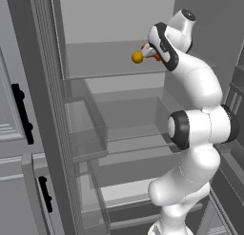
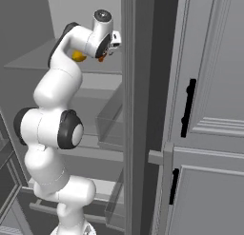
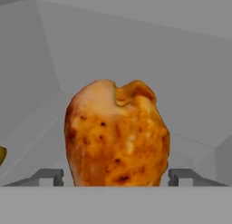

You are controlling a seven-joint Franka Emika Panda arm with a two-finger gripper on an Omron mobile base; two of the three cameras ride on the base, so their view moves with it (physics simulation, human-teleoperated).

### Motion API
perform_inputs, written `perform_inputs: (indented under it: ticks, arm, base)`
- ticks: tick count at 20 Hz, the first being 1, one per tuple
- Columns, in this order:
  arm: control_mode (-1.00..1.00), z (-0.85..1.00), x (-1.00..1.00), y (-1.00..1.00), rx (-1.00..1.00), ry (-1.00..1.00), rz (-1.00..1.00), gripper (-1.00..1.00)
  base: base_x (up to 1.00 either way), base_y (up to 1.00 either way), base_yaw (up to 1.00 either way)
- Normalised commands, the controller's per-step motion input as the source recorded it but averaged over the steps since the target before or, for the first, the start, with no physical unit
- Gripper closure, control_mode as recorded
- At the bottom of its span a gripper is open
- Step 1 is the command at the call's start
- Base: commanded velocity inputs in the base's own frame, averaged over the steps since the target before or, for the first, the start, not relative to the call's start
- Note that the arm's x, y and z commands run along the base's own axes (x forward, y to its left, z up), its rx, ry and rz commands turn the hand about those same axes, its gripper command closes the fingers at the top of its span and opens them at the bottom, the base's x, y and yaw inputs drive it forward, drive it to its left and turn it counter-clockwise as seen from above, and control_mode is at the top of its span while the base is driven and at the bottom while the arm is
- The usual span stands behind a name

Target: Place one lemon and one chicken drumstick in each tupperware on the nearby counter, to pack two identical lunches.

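A golden-brown chicken drumstick (image 3: 115, 137) lies on the upper fridge shelf (image 1: 100, 63), right in front of the hand camera. My gripper (image 3: 115, 175) is open, with one fingertip close on each side of the drumstick. In the left base view the gripper (image 1: 148, 52) reaches onto that shelf beside a yellow lemon (image 1: 137, 57). The lemon (image 2: 77, 55) and an orange bit of the drumstick (image 2: 100, 58) also show under the hand in the right base view. A sliver of the lemon (image 3: 1, 155) sits at the hand view's left edge. The tupperware and the counter are out of view.
Glass shelves (image 1: 128, 139) and clear door bins (image 1: 86, 129) fill the open fridge below the hand. The fridge's side frame (image 2: 127, 110) stands close to the right of the arm. Grey panelled cabinet doors with black bar handles (image 2: 188, 108) flank the fridge.
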Motion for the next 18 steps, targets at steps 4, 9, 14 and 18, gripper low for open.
perform_inputs:
  ticks: [4, 9, 14, 18]
  arm:
    - [-1.00, -0.10, 0.00, 0.05, 0.00, 0.00, 0.00, 1.00]
    - [-1.00, 0.00, 0.00, 0.00, 0.00, 0.01, 0.00, 1.00]
    - [-1.00, 0.00, -0.75, 0.00, 0.00, -0.11, -0.11, 1.00]
    - [-1.00, 0.00, -1.00, 0.01, 0.01, -0.11, -0.29, 1.00]
  base:
    - [0.00, 0.00, 0.00]
    - [0.00, 0.00, 0.00]
    - [0.00, 0.00, 0.00]
    - [0.00, 0.00, 0.00]
